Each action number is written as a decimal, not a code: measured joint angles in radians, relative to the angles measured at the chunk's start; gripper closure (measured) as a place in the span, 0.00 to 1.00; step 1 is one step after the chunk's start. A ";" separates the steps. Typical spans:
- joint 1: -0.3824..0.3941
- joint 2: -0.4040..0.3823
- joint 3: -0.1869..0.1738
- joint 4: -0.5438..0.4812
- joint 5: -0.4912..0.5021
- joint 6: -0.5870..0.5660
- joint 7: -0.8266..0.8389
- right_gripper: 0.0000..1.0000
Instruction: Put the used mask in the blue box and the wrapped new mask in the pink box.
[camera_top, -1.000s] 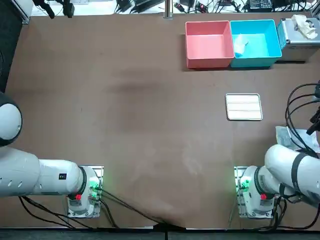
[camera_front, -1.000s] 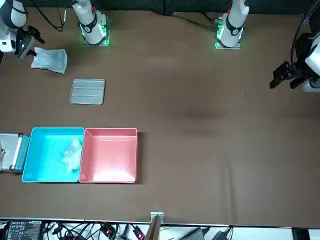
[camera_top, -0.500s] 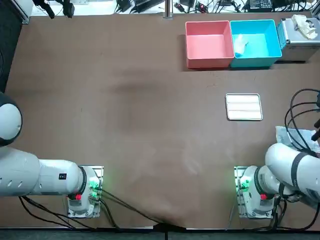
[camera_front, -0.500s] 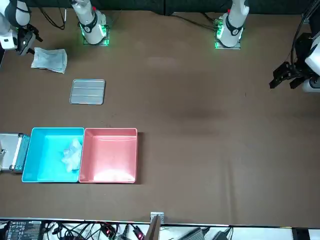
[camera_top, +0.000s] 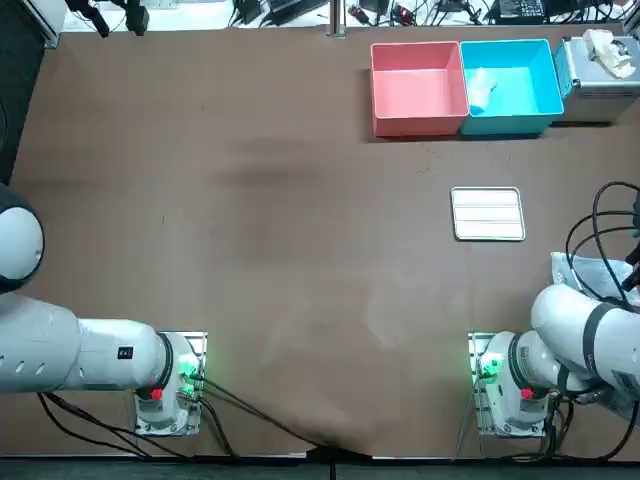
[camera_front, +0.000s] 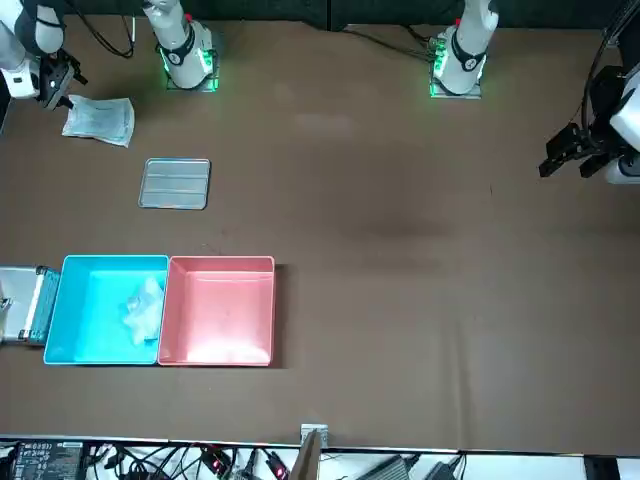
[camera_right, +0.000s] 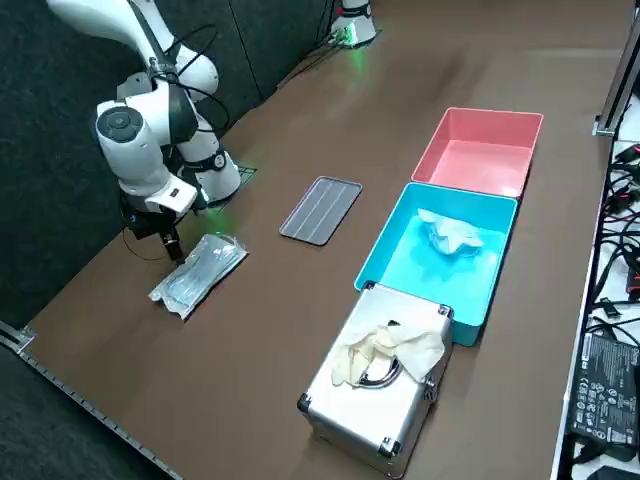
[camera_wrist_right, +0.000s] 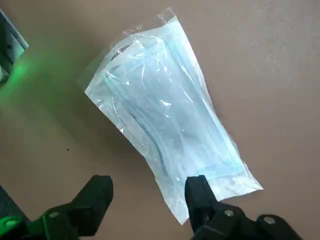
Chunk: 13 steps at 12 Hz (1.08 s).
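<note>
The wrapped new mask lies flat in its clear wrapper on the brown table, at the robot's far right side. My right gripper is open just above one end of it, at the table's edge, and holds nothing. The crumpled used mask lies inside the blue box. Beside it stands the pink box, with nothing in it.
A flat ribbed silver tray lies between the wrapped mask and the boxes. A silver metal case with pale gloves on top stands against the blue box.
My right gripper has shifted slightly beside the wrapped mask. The masks, boxes and tray have not moved.
</note>
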 joint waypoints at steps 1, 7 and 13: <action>0.000 0.003 -0.001 0.000 0.000 0.000 -0.003 0.11; -0.004 0.027 -0.074 0.000 -0.001 0.024 -0.119 0.23; -0.043 0.111 -0.107 -0.015 -0.007 0.137 -0.249 0.21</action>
